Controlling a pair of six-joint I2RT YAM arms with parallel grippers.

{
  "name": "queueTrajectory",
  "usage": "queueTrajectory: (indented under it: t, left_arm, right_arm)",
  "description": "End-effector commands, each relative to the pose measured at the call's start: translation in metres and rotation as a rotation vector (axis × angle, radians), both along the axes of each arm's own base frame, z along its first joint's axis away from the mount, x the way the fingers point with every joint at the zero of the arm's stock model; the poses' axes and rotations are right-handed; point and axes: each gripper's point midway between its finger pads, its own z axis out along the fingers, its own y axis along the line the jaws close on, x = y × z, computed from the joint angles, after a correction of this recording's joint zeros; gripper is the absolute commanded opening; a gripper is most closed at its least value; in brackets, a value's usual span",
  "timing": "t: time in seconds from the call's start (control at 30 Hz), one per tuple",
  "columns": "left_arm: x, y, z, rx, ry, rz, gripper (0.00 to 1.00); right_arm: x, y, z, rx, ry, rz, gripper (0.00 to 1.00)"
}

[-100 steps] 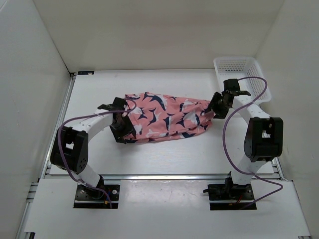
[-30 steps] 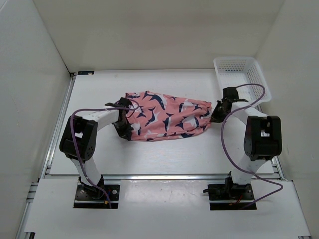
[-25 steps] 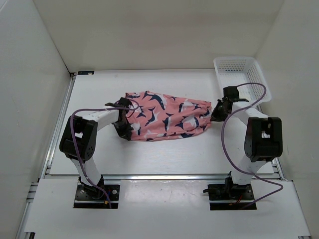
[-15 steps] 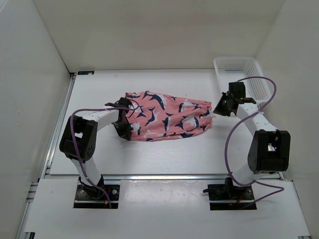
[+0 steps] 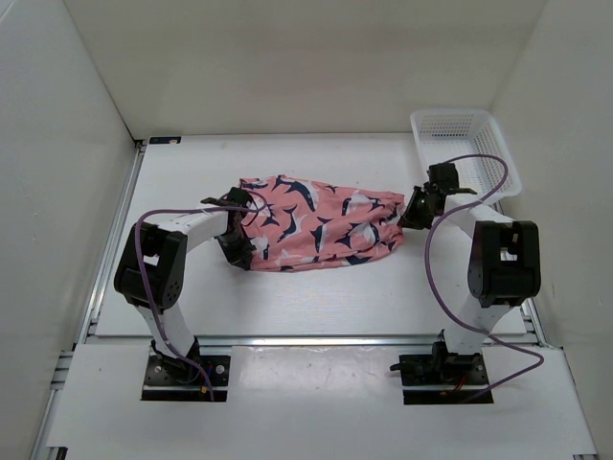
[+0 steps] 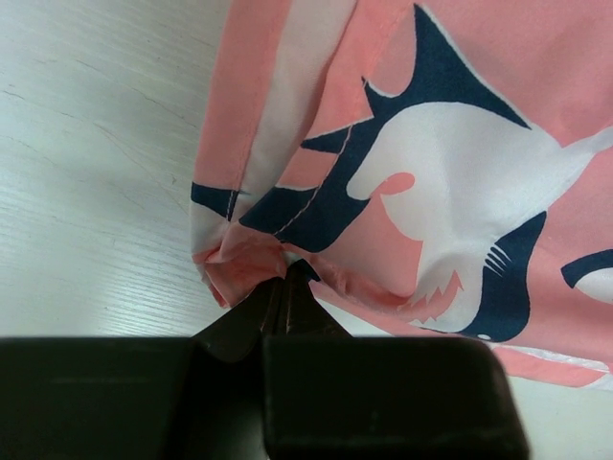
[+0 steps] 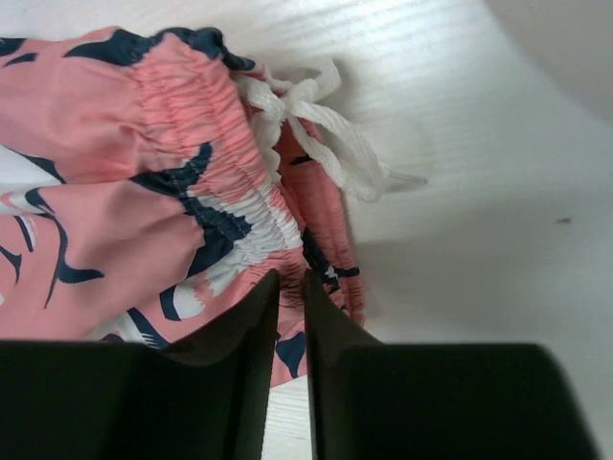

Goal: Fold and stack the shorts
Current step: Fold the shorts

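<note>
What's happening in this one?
A robot is partway through folding the shorts, which lie loosely doubled over on the table. The left hand pinches a hem corner. The right hand is at the drawstring waistband, fingers almost together; whether it grips is unclear.

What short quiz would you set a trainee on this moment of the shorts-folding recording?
1. True or false: the shorts lie inside the basket.
2. What is the left gripper pinching? A) the basket rim B) a bunched corner of the shorts C) nothing
3. Fill in: the white drawstring lies at the end of the shorts nearest the ___ gripper.
Key: 1 false, they lie on the table; 2 B; 3 right gripper.
</note>
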Motion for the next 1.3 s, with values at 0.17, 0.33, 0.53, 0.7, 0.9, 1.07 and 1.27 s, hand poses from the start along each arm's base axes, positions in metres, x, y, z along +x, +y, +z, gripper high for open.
queueTrajectory:
  t: [0.17,0.33,0.53,0.7,0.9,1.07,1.27]
  left_arm:
    - [0.01,0.01,0.008,0.042,-0.055,0.003,0.1]
    - [0.01,0.01,0.008,0.042,-0.055,0.003,0.1]
    - [0.01,0.01,0.008,0.042,-0.055,0.003,0.1]
    - [0.007,0.011,0.008,0.046,-0.046,-0.006,0.1]
    - [0.007,0.011,0.008,0.046,-0.046,-0.006,0.1]
    - [0.007,0.011,0.008,0.046,-0.046,-0.006,0.1]
    - [0.006,0.011,0.01,0.046,-0.047,-0.006,0.1]
  right_arm:
    - [0.014,0.002,0.029,0.013,-0.123,0.019,0.01]
    - [0.012,-0.002,0.056,-0.002,-0.18,0.008,0.01]
    - [0.011,-0.005,0.08,-0.019,-0.227,-0.006,0.01]
    - [0.005,-0.024,0.084,-0.108,-0.204,-0.069,0.01]
    - [-0.017,-0.039,0.063,-0.169,-0.109,-0.136,0.01]
    - [-0.019,-0.043,0.033,-0.186,-0.063,-0.164,0.01]
    - [-0.018,-0.045,-0.008,-0.205,0.036,-0.169,0.01]
